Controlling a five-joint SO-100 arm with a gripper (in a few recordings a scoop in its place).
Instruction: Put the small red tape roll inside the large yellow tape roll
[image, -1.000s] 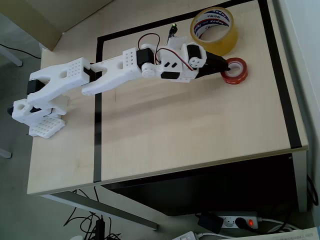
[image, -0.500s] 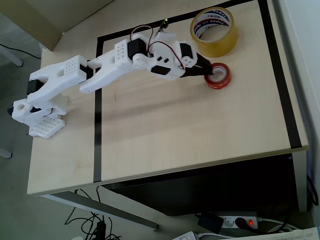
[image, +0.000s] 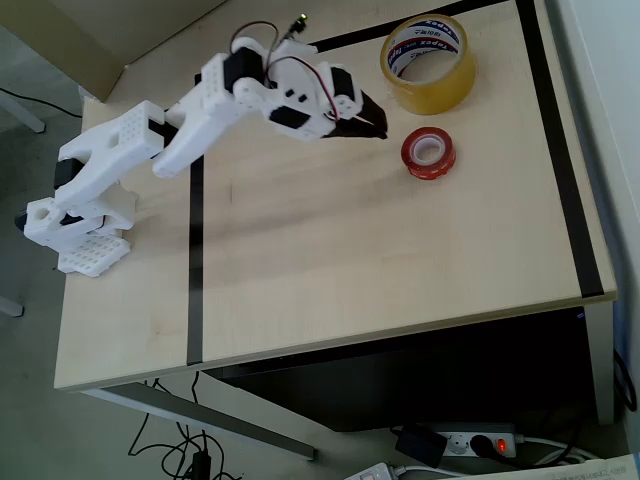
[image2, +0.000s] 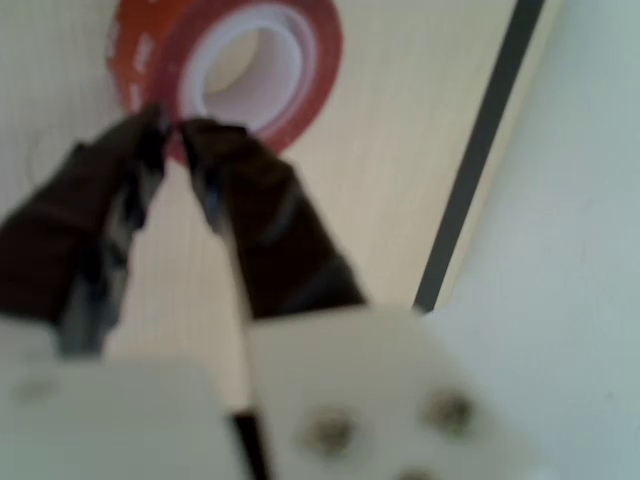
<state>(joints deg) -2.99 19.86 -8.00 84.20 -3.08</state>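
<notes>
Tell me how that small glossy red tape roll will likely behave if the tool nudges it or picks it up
The small glossy red tape roll lies flat on the pale wooden table, so it will probably slide rather than roll when pushed. Its shiny rim looks slippery, so a pinch across the ring wall may hold better than one on the outside. It seems stiff and light, easy for the tool.

Print is showing on the white inner core of the large yellow tape roll (image: 427, 61), up at one o'clock on the table (image: 400, 260): red and blue lettering, too small to make out here.
</notes>
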